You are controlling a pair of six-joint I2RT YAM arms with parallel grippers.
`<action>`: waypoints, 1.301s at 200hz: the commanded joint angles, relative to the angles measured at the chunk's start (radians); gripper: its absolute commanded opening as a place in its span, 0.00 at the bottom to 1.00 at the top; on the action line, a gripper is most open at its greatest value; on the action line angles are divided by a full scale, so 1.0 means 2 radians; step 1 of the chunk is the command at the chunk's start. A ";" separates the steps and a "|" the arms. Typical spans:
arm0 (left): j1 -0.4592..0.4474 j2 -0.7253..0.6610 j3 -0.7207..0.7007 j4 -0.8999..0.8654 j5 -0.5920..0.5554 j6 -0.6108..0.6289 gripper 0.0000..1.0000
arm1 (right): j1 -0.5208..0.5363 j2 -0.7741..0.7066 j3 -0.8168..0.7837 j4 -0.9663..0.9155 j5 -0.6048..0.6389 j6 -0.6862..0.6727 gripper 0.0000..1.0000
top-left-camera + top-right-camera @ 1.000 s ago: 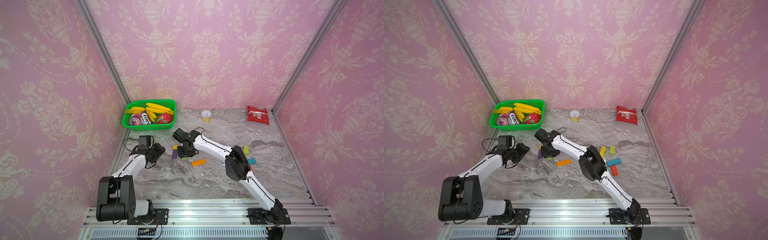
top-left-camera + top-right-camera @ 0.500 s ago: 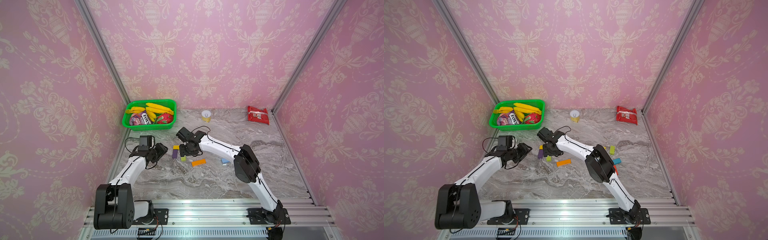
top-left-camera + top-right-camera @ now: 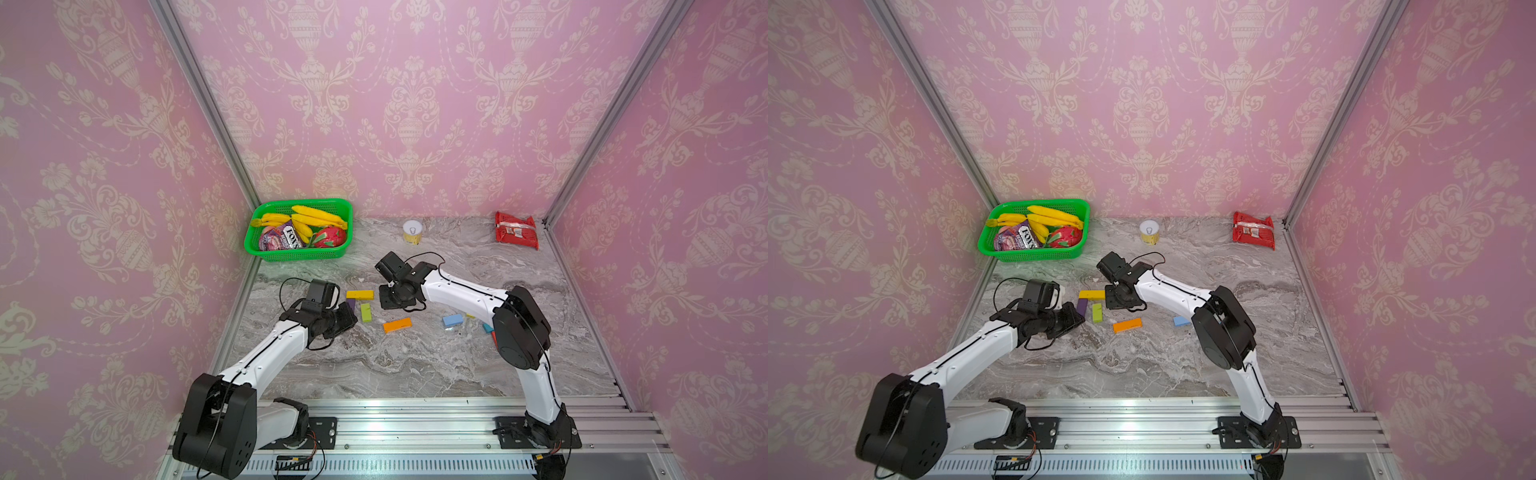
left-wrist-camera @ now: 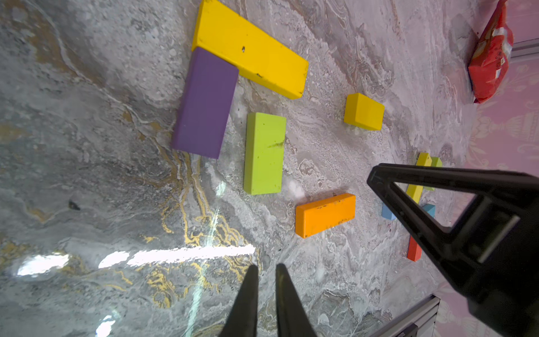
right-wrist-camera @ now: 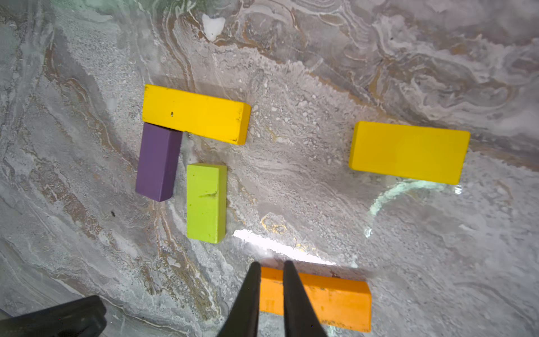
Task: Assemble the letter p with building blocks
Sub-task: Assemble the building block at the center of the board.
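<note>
On the desk (image 3: 415, 365) between the two arms, found three building blocks grouped as the start of the letter. Noted long yellow block (image 5: 195, 113) laid crosswise, with purple block (image 5: 159, 162) butted end-on against its long side at one end. Judged this corner to be the top stroke and upper stem. Noted lime green block (image 5: 206, 202) lying parallel to the purple, just beside it across a narrow gap, not touching the yellow. Judged not yet placed to serve the bowl.

Recorded orange block (image 5: 315, 297) loose near the group and second yellow block (image 5: 408, 151) well apart from it. Further off, from the left wrist, recorded light blue block (image 4: 388, 211), teal block (image 4: 428, 208), red block (image 4: 414, 251) and third yellow block (image 4: 424, 160), all unplaced and partly masked in that view.

Checked left tool (image 4: 267, 267): fingers almost pressed together, nothing between them, over bare desk short of the group. Checked right tool (image 5: 269, 264): fingers likewise nearly together and empty, tips overlapping one end of the orange block in the wrist view. Unable to determine contact.

Assessed progress as early: one corner made, nothing more. Outstanding: right side of bowl, lower bar of bowl, lower half of stem. Judged loose stock sufficient for all three.
</note>
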State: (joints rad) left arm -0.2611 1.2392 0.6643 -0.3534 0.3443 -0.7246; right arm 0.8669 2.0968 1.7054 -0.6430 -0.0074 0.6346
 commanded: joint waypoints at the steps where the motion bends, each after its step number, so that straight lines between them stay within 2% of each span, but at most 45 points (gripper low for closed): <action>1: -0.010 0.017 -0.006 -0.015 -0.030 0.001 0.05 | 0.000 0.005 -0.011 0.026 -0.017 -0.006 0.11; 14: -0.013 0.027 0.001 -0.015 -0.040 0.004 0.00 | -0.002 0.009 -0.015 0.034 -0.025 -0.006 0.09; 39: -0.014 0.053 0.023 -0.020 -0.061 0.014 0.00 | -0.007 0.015 -0.016 0.045 -0.041 -0.008 0.09; 133: -0.021 0.175 0.098 0.004 -0.056 0.022 0.00 | -0.017 0.045 -0.011 0.073 -0.092 -0.004 0.09; 260: -0.024 0.230 0.137 0.003 -0.076 0.028 0.00 | -0.018 0.078 0.000 0.073 -0.130 0.006 0.09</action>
State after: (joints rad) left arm -0.2989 1.6814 0.9142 -0.3378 0.2211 -0.6926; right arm 0.8352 2.2303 1.6894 -0.4789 -0.2447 0.6361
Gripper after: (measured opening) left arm 0.047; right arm 0.095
